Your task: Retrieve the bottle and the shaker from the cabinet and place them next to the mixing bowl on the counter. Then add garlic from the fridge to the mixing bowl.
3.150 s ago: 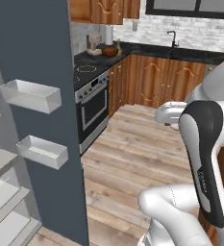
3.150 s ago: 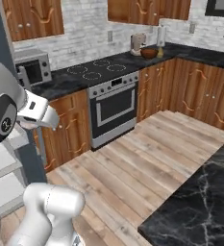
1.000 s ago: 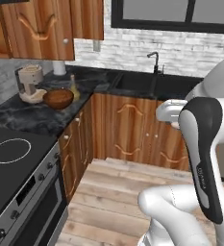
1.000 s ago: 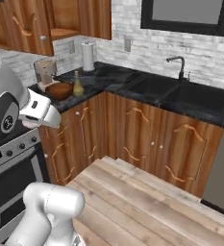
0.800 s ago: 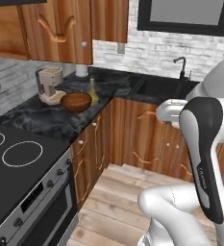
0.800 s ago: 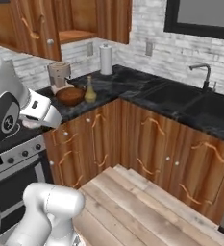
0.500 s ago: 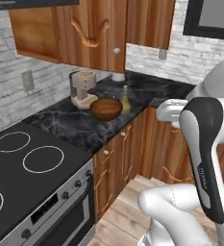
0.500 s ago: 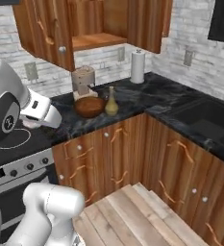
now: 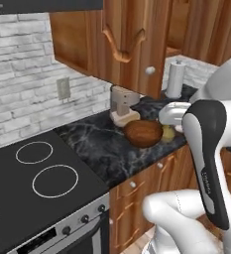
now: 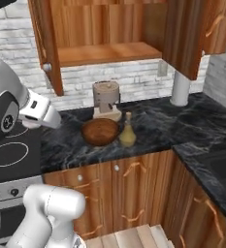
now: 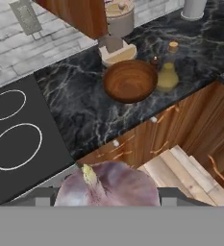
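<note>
A purplish garlic bulb (image 11: 109, 186) sits at the bottom of the hand view, and my gripper (image 11: 108, 193) is shut on it, its fingertips showing on either side of the bulb. The wooden mixing bowl (image 11: 130, 80) (image 10: 100, 131) (image 9: 143, 133) stands on the black marble counter (image 11: 80, 110), ahead of and below the hand. A yellowish bottle (image 11: 168, 72) (image 10: 127, 131) stands right beside the bowl. A small dark shaker (image 11: 155, 61) stands between them. The hand (image 9: 174, 113) hovers short of the counter's front edge.
A beige grinder-like appliance (image 10: 106, 99) stands behind the bowl, a paper towel roll (image 10: 181, 89) farther right. The wall cabinet (image 10: 104, 53) above hangs open with its doors swung out. The black stovetop (image 11: 12, 129) lies left of the counter. Wood floor lies below.
The whole picture has shifted as the base drove from the fridge side toward the counter corner; bowl, bottle and open cabinet are now close and centred. The arm's pose looks unchanged.
</note>
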Motion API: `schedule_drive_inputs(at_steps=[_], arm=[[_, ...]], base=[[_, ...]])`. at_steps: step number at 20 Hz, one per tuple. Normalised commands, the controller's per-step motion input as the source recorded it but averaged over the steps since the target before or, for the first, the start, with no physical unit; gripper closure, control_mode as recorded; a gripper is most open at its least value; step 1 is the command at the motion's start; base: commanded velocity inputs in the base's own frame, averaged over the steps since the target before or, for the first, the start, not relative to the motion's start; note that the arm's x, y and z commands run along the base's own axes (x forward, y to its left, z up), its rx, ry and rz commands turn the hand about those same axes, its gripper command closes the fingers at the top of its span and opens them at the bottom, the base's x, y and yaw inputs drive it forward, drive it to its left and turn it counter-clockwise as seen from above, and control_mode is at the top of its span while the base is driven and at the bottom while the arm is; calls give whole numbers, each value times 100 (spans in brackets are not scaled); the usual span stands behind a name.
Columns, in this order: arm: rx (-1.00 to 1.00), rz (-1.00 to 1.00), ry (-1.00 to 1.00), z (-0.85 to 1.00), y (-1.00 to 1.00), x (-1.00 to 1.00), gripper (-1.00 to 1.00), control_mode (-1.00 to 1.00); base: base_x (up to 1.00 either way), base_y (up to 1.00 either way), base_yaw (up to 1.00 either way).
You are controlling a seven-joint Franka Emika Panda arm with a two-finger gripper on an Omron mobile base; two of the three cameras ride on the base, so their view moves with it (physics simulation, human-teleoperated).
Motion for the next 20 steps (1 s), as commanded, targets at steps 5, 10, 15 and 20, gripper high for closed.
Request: schedule_drive_inputs(at_steps=[5,10,15,20], arm=[[0,0,0,0,0,0,100,100],[0,0,0,0,0,0,100,100],[0,0,0,0,0,0,100,100],[0,0,0,0,0,0,100,100]], base=[[-7,-48,12],[50,-71,9],[99,-56,27],[39,-2,40]])
